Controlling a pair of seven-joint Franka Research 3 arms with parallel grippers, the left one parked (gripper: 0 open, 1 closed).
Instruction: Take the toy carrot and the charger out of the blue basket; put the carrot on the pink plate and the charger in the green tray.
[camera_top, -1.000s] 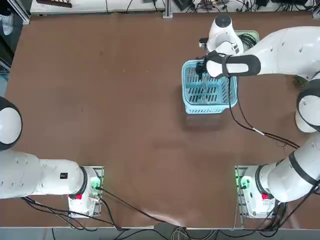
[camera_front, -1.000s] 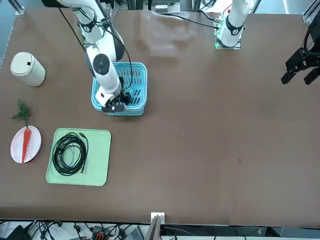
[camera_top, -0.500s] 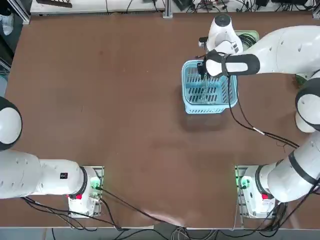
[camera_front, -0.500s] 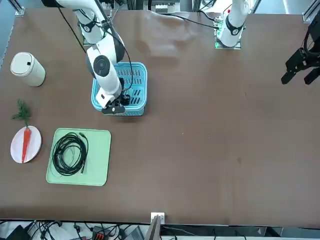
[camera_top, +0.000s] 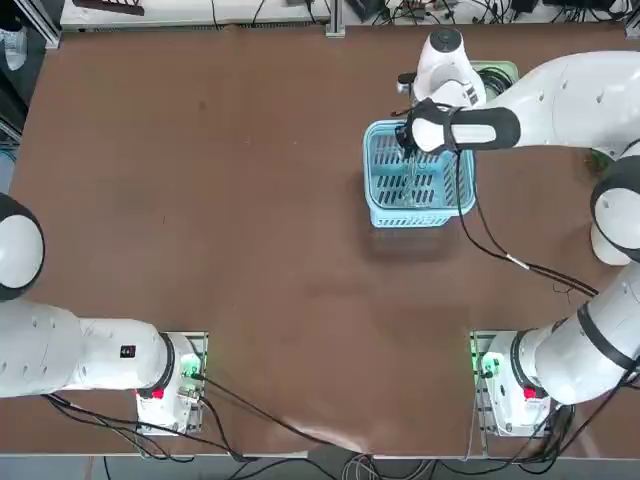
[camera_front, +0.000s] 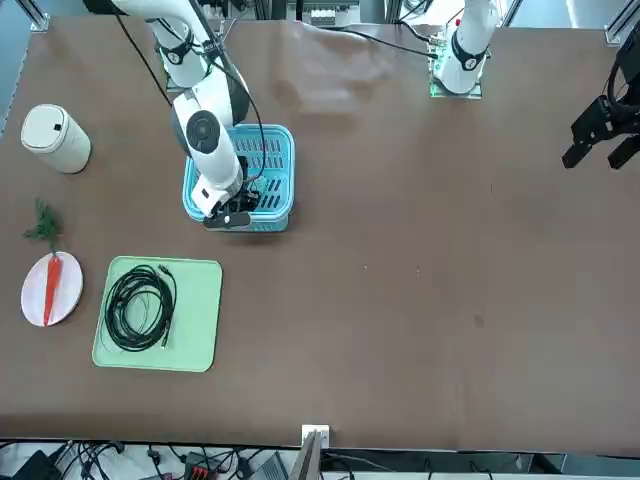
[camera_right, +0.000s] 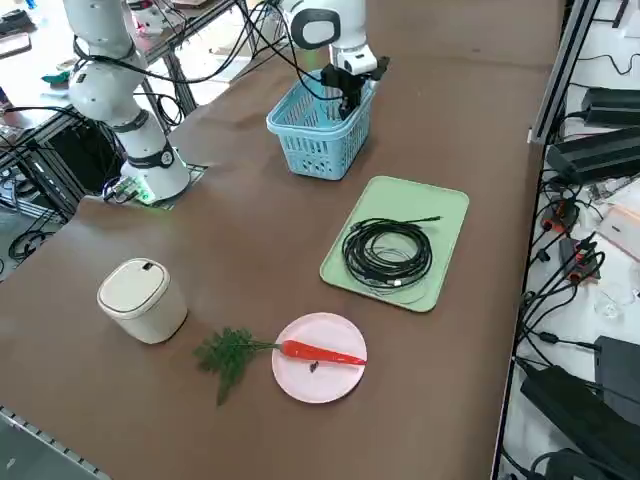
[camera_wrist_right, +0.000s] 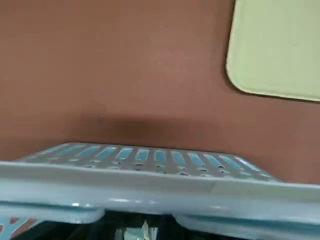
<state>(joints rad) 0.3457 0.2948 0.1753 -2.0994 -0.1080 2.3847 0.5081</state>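
Observation:
My right gripper (camera_front: 234, 212) reaches down inside the blue basket (camera_front: 284, 176) at its far edge, near the green tray (camera_front: 200, 320). It is shut, and a small white bit of the charger (camera_wrist_right: 142, 231) shows between the fingers. The charger's thin white cord (camera_top: 412, 182) trails across the basket's (camera_top: 420, 214) floor. From the side, the hand (camera_right: 347, 95) dips behind the basket's (camera_right: 310, 150) rim. The toy carrot (camera_front: 50, 288) lies on the pink plate (camera_front: 68, 302), its green tuft hanging off the plate's (camera_right: 310, 385) edge.
A coiled black cable (camera_front: 140, 305) lies in the green tray (camera_right: 440, 215). A white round-topped device (camera_front: 55, 137) stands beyond the plate. The right arm's own black cable drapes over the basket and across the brown table (camera_front: 420, 280).
The right gripper's fingers have closed inside the basket. The hand has barely shifted; basket, plate and tray stay where they were.

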